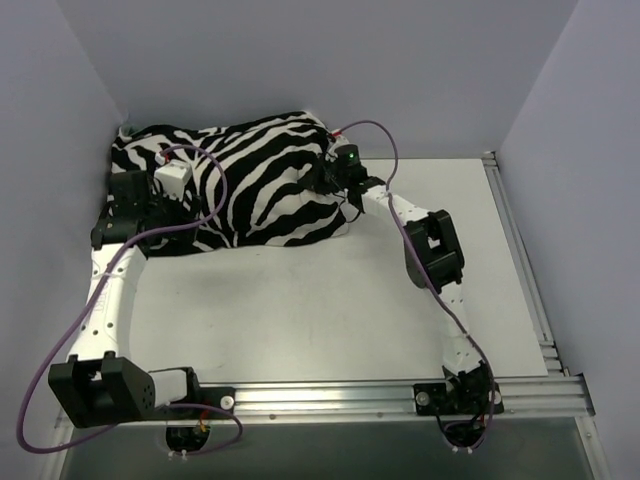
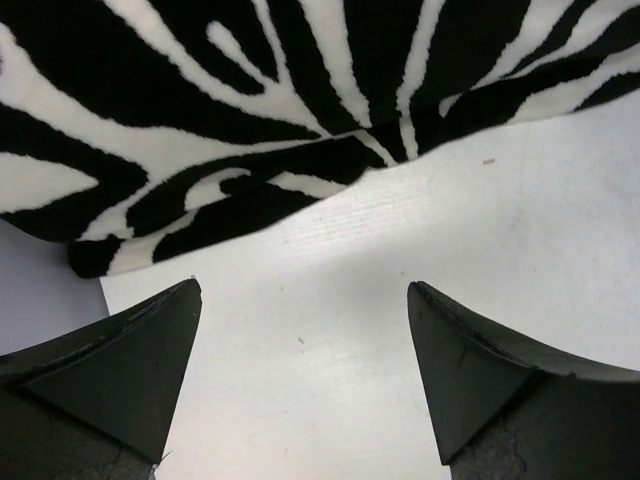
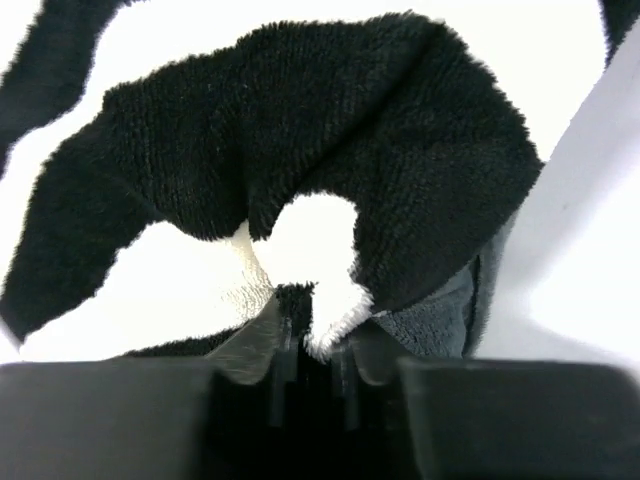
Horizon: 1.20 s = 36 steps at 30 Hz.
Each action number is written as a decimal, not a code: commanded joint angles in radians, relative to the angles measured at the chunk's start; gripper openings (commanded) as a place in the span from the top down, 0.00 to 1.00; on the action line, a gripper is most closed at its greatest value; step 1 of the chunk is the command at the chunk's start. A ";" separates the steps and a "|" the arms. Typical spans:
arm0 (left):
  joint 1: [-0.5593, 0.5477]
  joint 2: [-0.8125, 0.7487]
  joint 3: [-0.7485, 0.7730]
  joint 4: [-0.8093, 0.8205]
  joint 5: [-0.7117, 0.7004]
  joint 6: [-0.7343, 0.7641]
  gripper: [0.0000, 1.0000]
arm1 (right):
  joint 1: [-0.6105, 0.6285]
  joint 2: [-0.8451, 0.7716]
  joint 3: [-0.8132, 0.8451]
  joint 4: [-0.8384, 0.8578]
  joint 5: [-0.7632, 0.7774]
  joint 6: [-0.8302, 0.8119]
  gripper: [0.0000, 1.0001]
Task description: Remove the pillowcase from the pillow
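Note:
The zebra-striped pillowcase [image 1: 260,185] lies stuffed and plump at the far left of the table; the pillow is hidden inside it. My right gripper [image 1: 320,180] is at the case's right end. In the right wrist view the gripper [image 3: 315,335] is shut on a bunched fold of the pillowcase [image 3: 300,130], with the plain grey inner face [image 3: 440,320] showing beside it. My left gripper [image 1: 168,205] is at the case's near left part. In the left wrist view the gripper [image 2: 303,287] stands open over bare table, nothing between its fingers, and the pillowcase [image 2: 250,100] edge lies just ahead.
The white table [image 1: 330,300] is boxed in by pale walls at the back and both sides. A metal rail [image 1: 520,260] runs along its right edge. Purple cables [image 1: 390,170] loop over the pillowcase and along both arms.

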<state>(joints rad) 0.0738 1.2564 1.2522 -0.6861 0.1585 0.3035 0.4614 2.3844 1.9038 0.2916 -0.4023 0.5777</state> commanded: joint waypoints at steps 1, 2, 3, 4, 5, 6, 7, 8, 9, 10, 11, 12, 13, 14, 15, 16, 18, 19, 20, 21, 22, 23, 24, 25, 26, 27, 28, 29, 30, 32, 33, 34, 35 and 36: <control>0.006 -0.026 0.073 -0.113 0.032 0.029 0.06 | 0.036 -0.175 -0.105 0.079 -0.087 0.049 1.00; 0.007 -0.026 0.087 -0.134 0.039 0.034 0.06 | 0.034 -0.268 -0.130 0.092 -0.069 0.048 1.00; 0.006 -0.029 0.104 -0.160 0.065 0.039 0.06 | 0.034 -0.316 -0.149 0.087 -0.050 0.039 1.00; 0.006 -0.029 0.146 -0.215 0.078 0.046 0.06 | 0.040 -0.370 -0.169 0.072 -0.031 0.001 1.00; 0.006 -0.029 0.170 -0.248 0.096 0.054 0.06 | 0.046 -0.467 -0.170 0.052 -0.011 -0.025 1.00; 0.004 -0.026 0.197 -0.289 0.140 0.068 0.06 | 0.052 -0.513 -0.166 0.005 0.037 -0.053 1.00; 0.003 -0.026 0.226 -0.373 0.163 0.095 0.06 | 0.060 -0.562 -0.160 -0.015 0.058 -0.080 1.00; 0.003 -0.026 0.284 -0.410 0.182 0.103 0.06 | 0.059 -0.641 -0.143 -0.034 0.075 -0.114 1.00; 0.004 -0.026 0.312 -0.446 0.197 0.109 0.06 | 0.057 -0.680 -0.131 -0.070 0.103 -0.130 1.00; 0.003 -0.028 0.341 -0.501 0.213 0.114 0.06 | 0.054 -0.744 -0.118 -0.094 0.118 -0.143 1.00; 0.001 -0.035 0.395 -0.521 0.217 0.115 0.06 | 0.046 -0.773 -0.079 -0.121 0.131 -0.171 1.00; 0.003 -0.040 0.418 -0.539 0.220 0.112 0.06 | 0.043 -0.798 -0.056 -0.171 0.144 -0.185 1.00; 0.003 -0.049 0.438 -0.565 0.226 0.114 0.06 | 0.040 -0.841 -0.031 -0.198 0.173 -0.199 1.00; 0.003 -0.069 0.464 -0.573 0.228 0.117 0.06 | 0.040 -0.861 0.027 -0.247 0.195 -0.223 1.00; 0.003 -0.081 0.472 -0.585 0.230 0.120 0.06 | 0.040 -0.873 0.062 -0.271 0.213 -0.236 1.00; 0.003 -0.094 0.475 -0.590 0.233 0.121 0.06 | 0.040 -0.893 0.104 -0.288 0.258 -0.251 1.00; 0.003 -0.126 0.487 -0.607 0.245 0.125 0.06 | 0.042 -0.896 0.248 -0.390 0.301 -0.297 1.00; 0.003 -0.133 0.495 -0.613 0.263 0.125 0.06 | 0.042 -0.889 0.294 -0.414 0.324 -0.311 1.00; 0.003 -0.141 0.503 -0.619 0.271 0.125 0.06 | 0.042 -0.881 0.337 -0.451 0.327 -0.315 1.00; 0.001 -0.143 0.521 -0.631 0.280 0.118 0.06 | 0.045 -0.874 0.406 -0.460 0.326 -0.312 1.00; 0.003 -0.143 0.529 -0.638 0.292 0.117 0.06 | 0.046 -0.854 0.432 -0.466 0.321 -0.306 1.00; 0.003 -0.141 0.536 -0.641 0.321 0.114 0.06 | 0.051 -0.841 0.451 -0.468 0.304 -0.299 1.00; 0.003 -0.140 0.539 -0.639 0.341 0.108 0.06 | 0.060 -0.831 0.462 -0.462 0.292 -0.289 1.00; 0.003 -0.138 0.539 -0.636 0.361 0.105 0.06 | 0.065 -0.800 0.460 -0.457 0.280 -0.273 1.00; 0.001 -0.132 0.536 -0.629 0.378 0.097 0.06 | 0.072 -0.776 0.460 -0.457 0.273 -0.260 1.00; 0.001 -0.126 0.533 -0.615 0.401 0.088 0.06 | 0.082 -0.751 0.459 -0.457 0.266 -0.250 1.00; 0.001 -0.121 0.532 -0.609 0.406 0.068 0.06 | 0.112 -0.688 0.459 -0.459 0.257 -0.236 1.00; 0.001 -0.106 0.532 -0.607 0.414 0.060 0.06 | 0.137 -0.653 0.459 -0.463 0.260 -0.234 1.00; 0.001 -0.101 0.530 -0.604 0.421 0.049 0.06 | 0.167 -0.618 0.463 -0.466 0.266 -0.237 1.00; 0.003 -0.092 0.518 -0.598 0.420 0.040 0.06 | 0.279 -0.492 0.485 -0.491 0.299 -0.268 1.00; 0.006 -0.094 0.512 -0.584 0.392 0.016 0.06 | 0.317 -0.406 0.495 -0.503 0.318 -0.285 1.00; 0.009 -0.097 0.506 -0.567 0.363 -0.006 0.06 | 0.392 -0.369 0.517 -0.522 0.322 -0.308 1.00; 0.012 -0.103 0.498 -0.537 0.327 -0.030 0.06 | 0.426 -0.334 0.518 -0.552 0.322 -0.315 1.00; 0.021 -0.104 0.500 -0.524 0.287 -0.071 0.06 | 0.456 -0.308 0.509 -0.565 0.315 -0.320 1.00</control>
<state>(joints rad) 0.0765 1.1713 1.7508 -1.2762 0.5091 0.3252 0.7826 1.9450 2.4344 -0.2211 -0.0601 0.2863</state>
